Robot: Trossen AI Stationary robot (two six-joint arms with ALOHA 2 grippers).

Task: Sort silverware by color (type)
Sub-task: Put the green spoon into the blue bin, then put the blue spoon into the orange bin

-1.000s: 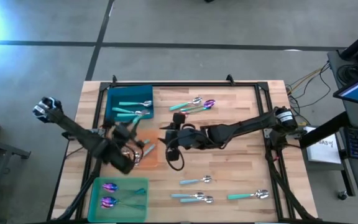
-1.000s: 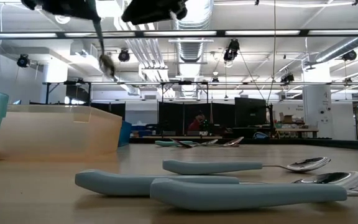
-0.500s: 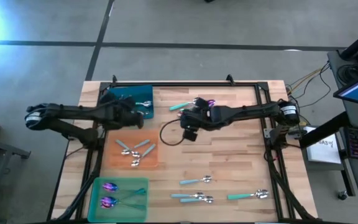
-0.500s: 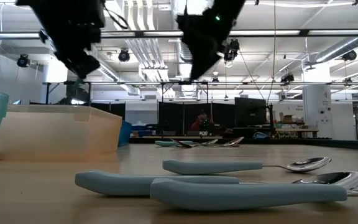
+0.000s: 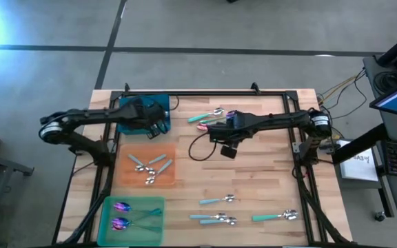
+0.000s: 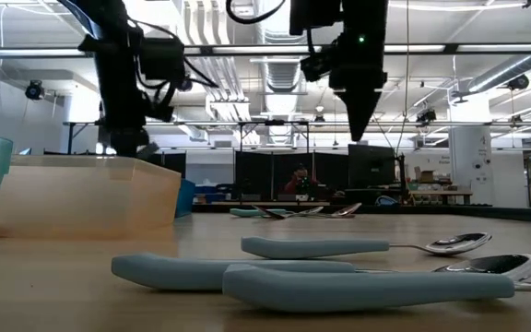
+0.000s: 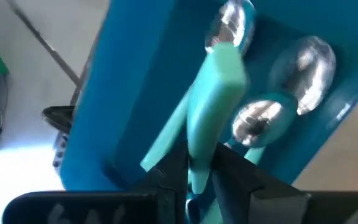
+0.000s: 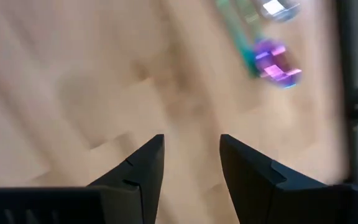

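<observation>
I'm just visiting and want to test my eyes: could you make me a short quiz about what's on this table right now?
1. True or false: the left gripper holds a teal-handled spoon over the blue bin.
2. Which bin holds the purple-headed spoons? A) blue B) orange C) green
3. Fill in: the right gripper hangs with its fingers ____ over bare wood, near the loose spoons at the table's far side.

Key: 1 true; 2 C, the green bin; 3 open.
</observation>
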